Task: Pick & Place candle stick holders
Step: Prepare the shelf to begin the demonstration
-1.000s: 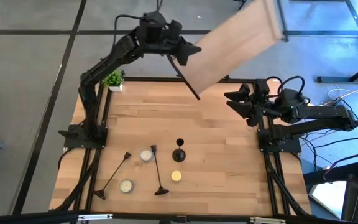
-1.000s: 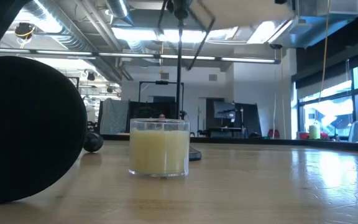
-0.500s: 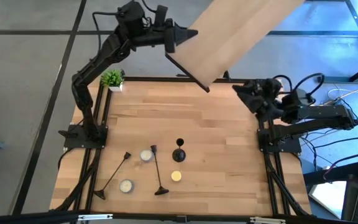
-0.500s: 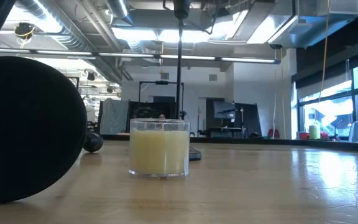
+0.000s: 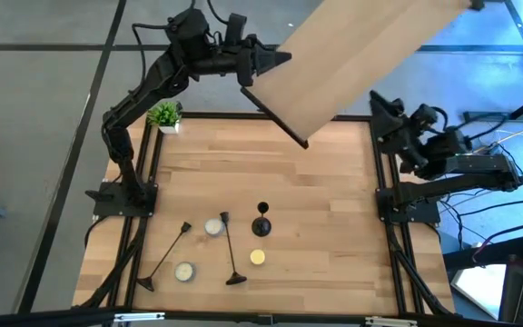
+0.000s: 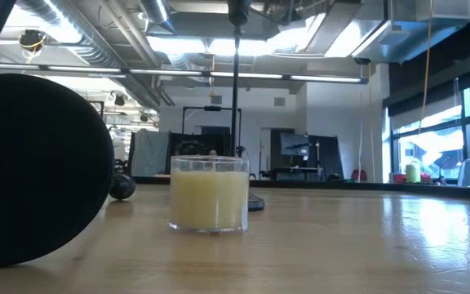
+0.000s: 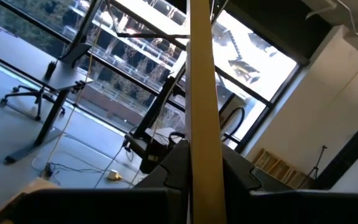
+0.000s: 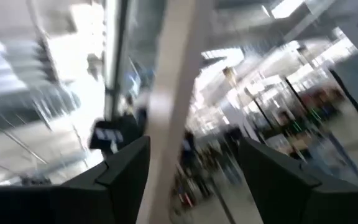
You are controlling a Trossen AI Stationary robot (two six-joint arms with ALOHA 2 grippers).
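Two tall black candle stick holders (image 5: pixel 165 255) (image 5: pixel 230 247) lie flat on the wooden table. A short one (image 5: pixel 261 222) stands on its round base; in the low view its stem (image 6: pixel 235 90) rises behind a glass candle (image 6: pixel 209 193). My left gripper (image 5: pixel 275 62) is raised over the table's far edge, shut on a large pale wooden board (image 5: pixel 361 54). My right gripper (image 5: pixel 381 104) stands open at the far right, tipped upward, with nothing between its fingers (image 8: pixel 126 171). My left gripper pinches the board's lower end (image 7: pixel 199 149) between its two fingers, one on each broad face (image 7: pixel 173 171). In the left wrist view the board shows edge-on between them. The board is lifted clear of the table and slants up toward the far right.
Three small candles (image 5: pixel 213 227) (image 5: pixel 183 271) (image 5: pixel 258 257) sit among the holders. A small green potted plant (image 5: pixel 164 116) stands at the far left corner. A holder's round black base (image 6: pixel 39 167) fills the low view's left. The table's right (image 5: pixel 334 209) is bare wood.
My left gripper has risen with the board and tipped it upward, so that the board now stands higher over the far edge. My right gripper has turned from pointing toward the table's left to pointing up and toward the far edge. The holders have kept still.
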